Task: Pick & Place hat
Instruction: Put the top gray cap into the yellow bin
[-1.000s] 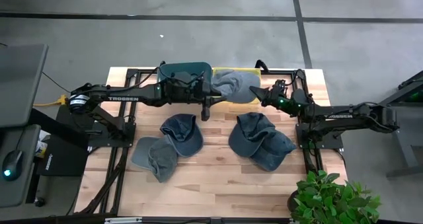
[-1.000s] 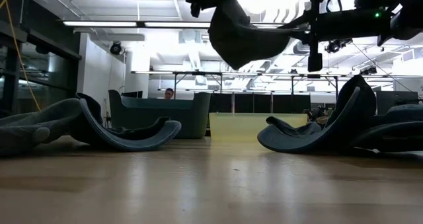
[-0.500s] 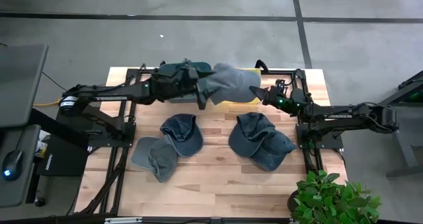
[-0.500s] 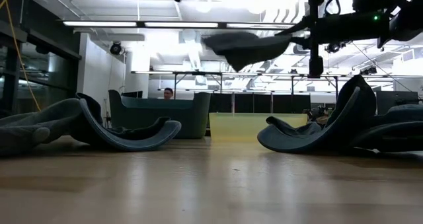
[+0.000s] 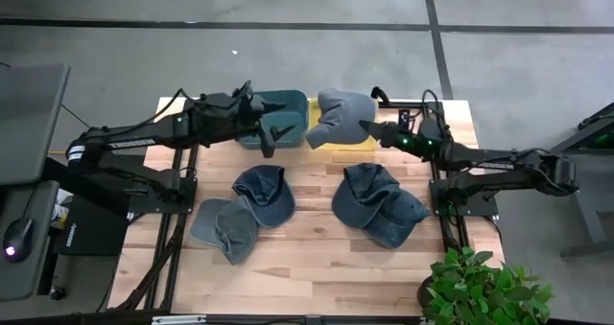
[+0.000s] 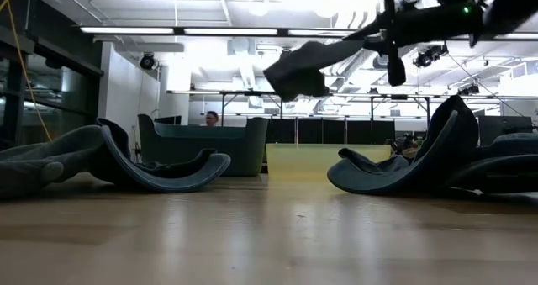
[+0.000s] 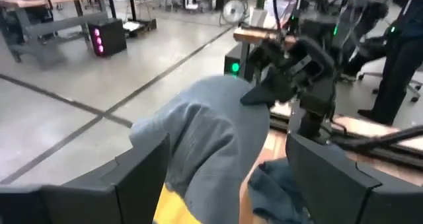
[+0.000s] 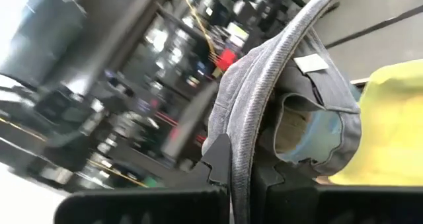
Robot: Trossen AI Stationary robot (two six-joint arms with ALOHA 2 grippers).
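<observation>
While the grey hat (image 5: 338,117) hangs in the air over the yellow bin (image 5: 338,139) at the table's far edge, I have its brim pinched in the right gripper (image 5: 369,130), fingers clamped on the fabric. Left gripper (image 5: 271,139) stands wide apart and empty over the teal bin (image 5: 278,102), just beside the hat. Judgement: lower the crown well inside the yellow walls before letting go, since it droops to one side. Other hats (image 5: 264,192) lie on the table (image 5: 317,258)
</observation>
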